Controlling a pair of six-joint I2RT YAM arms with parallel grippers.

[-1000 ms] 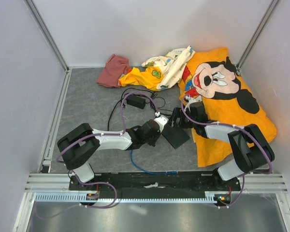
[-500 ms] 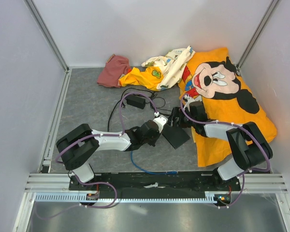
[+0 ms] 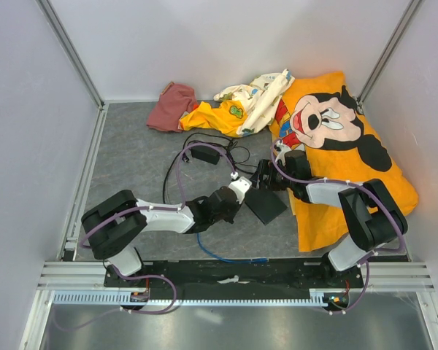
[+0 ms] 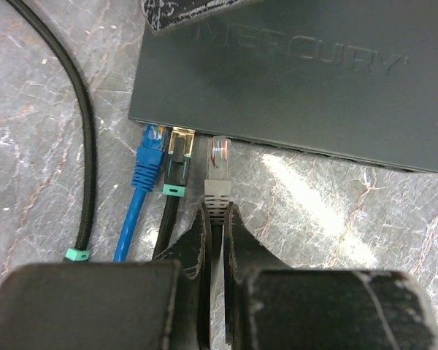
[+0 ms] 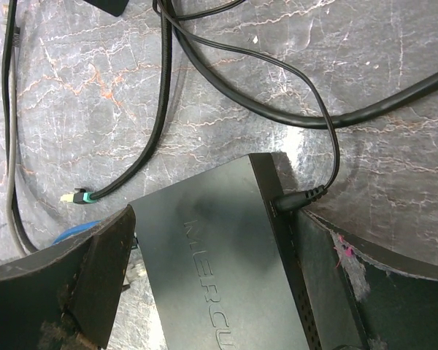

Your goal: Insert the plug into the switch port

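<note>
Starting with the top view, the left gripper [image 3: 244, 191] and right gripper [image 3: 262, 178] are found close together at the switch [image 3: 267, 205]; their jaw states cannot be read there. From the left wrist, that gripper is shown clamped on a grey-booted connector [image 4: 218, 171], its tip at the port face just ahead. The plug [image 4: 150, 149] on the blue cable sits to its left, seemingly seated. A straight forward push is judged necessary. Only the right wrist shows wide jaws straddling the switch; contact cannot be told.
</note>
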